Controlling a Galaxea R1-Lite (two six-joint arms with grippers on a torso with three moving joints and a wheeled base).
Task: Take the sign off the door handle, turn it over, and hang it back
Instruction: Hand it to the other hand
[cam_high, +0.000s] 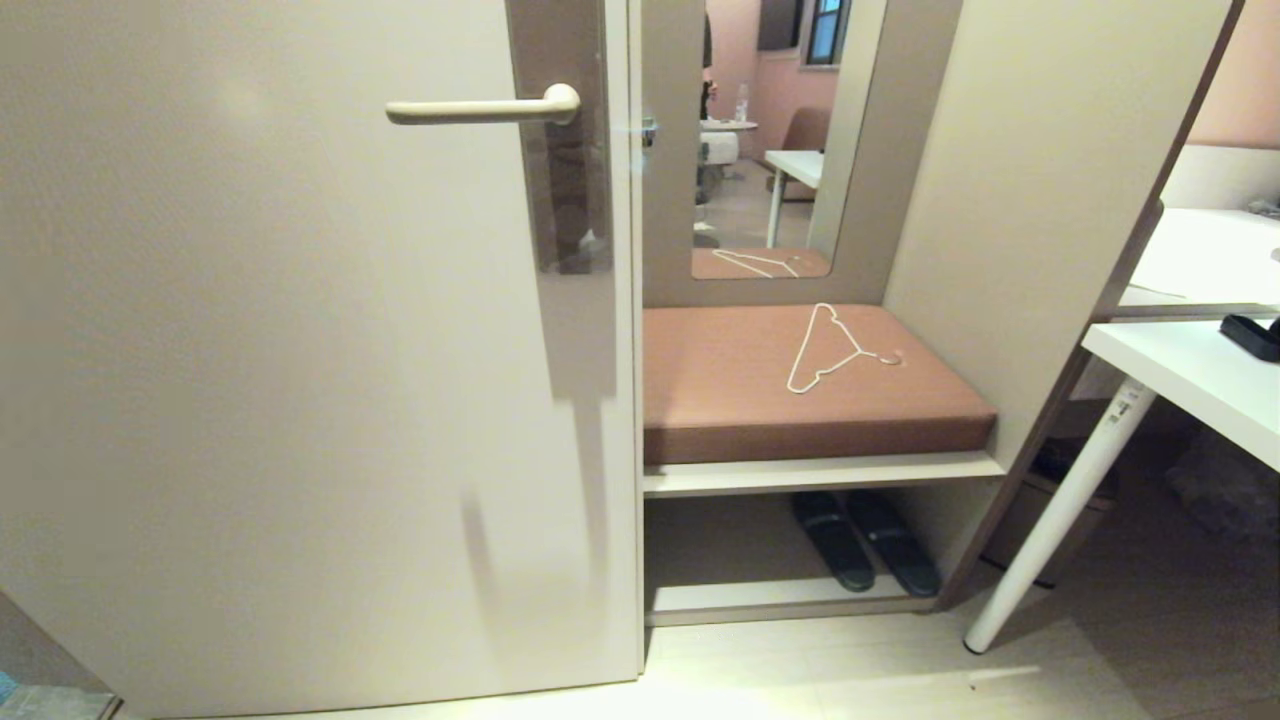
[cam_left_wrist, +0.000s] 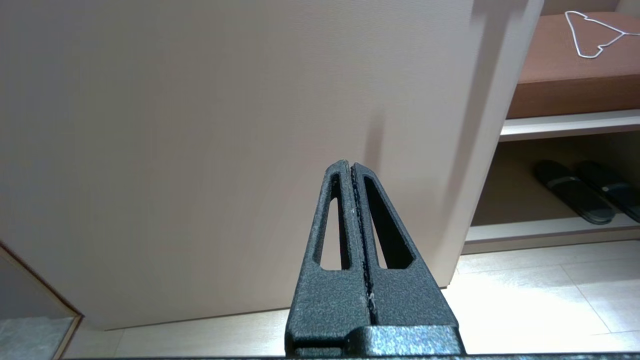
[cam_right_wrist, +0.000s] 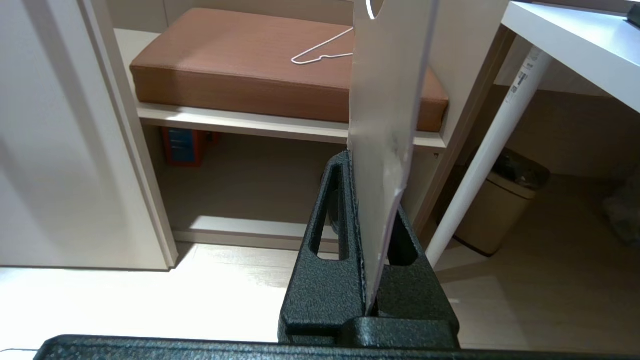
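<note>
The beige lever door handle (cam_high: 480, 109) is sitting level and bare; the sign (cam_right_wrist: 387, 100), pale side showing, is standing edge-up, clamped in the right tool (cam_right_wrist: 372, 200).

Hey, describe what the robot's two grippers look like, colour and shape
Both look alike. The left gripper and the right gripper have matte black fingers with a rough, speckled texture. Each finger tapers from a broad base to a narrow tip and has a long cut-out slot. Fine ridges line the inner faces. No cables or markings are visible.
</note>
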